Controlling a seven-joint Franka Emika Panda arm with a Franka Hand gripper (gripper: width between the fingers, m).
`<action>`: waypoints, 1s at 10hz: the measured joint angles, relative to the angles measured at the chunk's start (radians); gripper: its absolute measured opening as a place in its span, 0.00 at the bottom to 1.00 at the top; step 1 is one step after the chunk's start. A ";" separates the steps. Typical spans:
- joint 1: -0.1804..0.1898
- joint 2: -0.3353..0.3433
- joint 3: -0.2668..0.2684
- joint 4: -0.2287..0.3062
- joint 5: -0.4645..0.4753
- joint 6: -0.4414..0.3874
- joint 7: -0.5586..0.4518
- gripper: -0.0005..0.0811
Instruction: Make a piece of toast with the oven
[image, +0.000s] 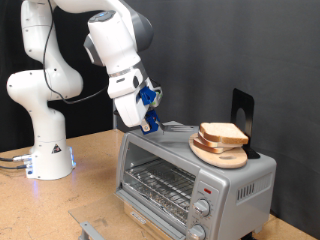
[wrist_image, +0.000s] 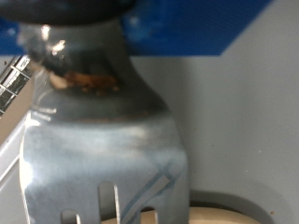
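The silver toaster oven (image: 170, 178) stands at the exterior view's bottom right. Its glass door is lowered open, the wire rack shows inside, and two knobs (image: 203, 208) sit at its right. On its roof a round wooden plate (image: 212, 153) carries stacked bread slices, with the piece of toast (image: 223, 131) on top. My gripper (image: 150, 112), with blue fingers (wrist_image: 210, 28), hangs over the oven's roof to the left of the plate. It is shut on a slotted metal spatula (wrist_image: 103, 140), whose blade (image: 178, 126) reaches toward the bread. The spatula fills the wrist view.
A black upright stand (image: 242, 108) rises behind the plate on the oven roof. The robot's white base (image: 48, 150) stands at the exterior view's left on the wooden table (image: 90, 190). The grey metal piece (image: 90, 228) at the exterior view's bottom is the handle of the oven's open door.
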 joint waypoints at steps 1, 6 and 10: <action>0.000 0.003 0.000 0.004 -0.003 0.000 0.005 0.49; -0.001 0.051 0.011 0.057 -0.135 -0.009 0.079 0.49; -0.001 0.088 0.015 0.114 -0.146 -0.008 0.085 0.49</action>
